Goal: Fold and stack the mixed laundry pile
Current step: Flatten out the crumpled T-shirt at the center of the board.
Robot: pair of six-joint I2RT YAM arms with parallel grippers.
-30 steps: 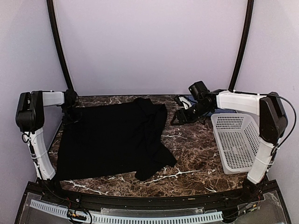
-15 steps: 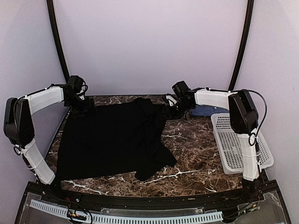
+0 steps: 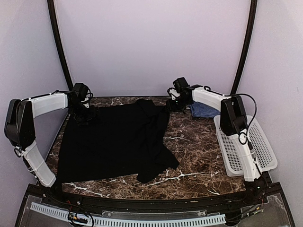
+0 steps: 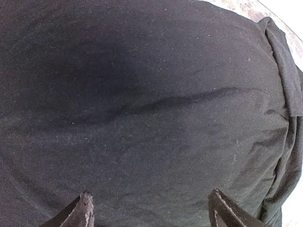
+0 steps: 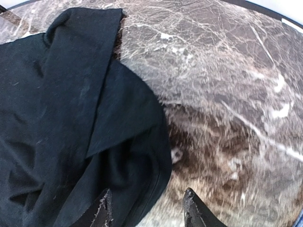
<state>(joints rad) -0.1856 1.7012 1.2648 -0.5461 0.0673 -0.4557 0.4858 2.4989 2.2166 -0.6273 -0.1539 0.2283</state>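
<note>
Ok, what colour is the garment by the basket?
That garment: blue, finely patterned; top external view shows it best.

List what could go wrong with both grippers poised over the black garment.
1. The right gripper straddles the black garment's doubled-over edge, one finger over cloth, one over bare table. A pinch may catch only the top layer and bunch it.
2. The left gripper, open over flat cloth with no edge between its fingers, may slip off.
3. The checked shirt lies beside the right arm; a sweep could drag it.
</note>
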